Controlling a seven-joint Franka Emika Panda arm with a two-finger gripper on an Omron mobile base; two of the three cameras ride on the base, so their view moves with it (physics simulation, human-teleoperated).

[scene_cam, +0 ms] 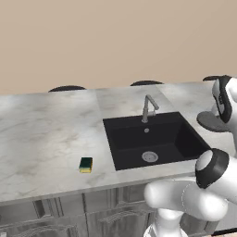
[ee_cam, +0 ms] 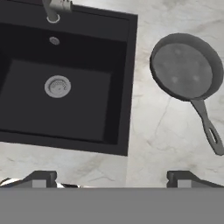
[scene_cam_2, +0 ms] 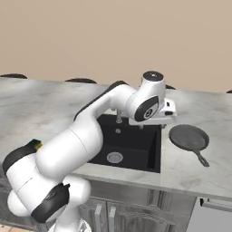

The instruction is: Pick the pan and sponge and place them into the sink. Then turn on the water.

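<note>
Grey marble counter (ee_cam: 157,144) runs around the black sink (ee_cam: 65,100). Nothing sits in it yet. Up high, the pincer (ee_cam: 111,177) has its 2 fingers wide apart, holding nothing. Ahead and right lies the pan (ee_cam: 186,68). Far left waits the sponge (scene_cam: 85,164). No water runs.

pan (scene_cam: 214,121) half hidden behind the arm, sponge (scene_cam_2: 35,144) mostly hidden, faucet (ee_cam: 56,8) top cropped

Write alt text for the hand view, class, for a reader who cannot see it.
A dark grey frying pan lies on the grey marble countertop right of the empty black sink, handle toward the lower right. The sink's silver drain and the faucet base show; the open pincer's fingertips frame the bottom.
</note>
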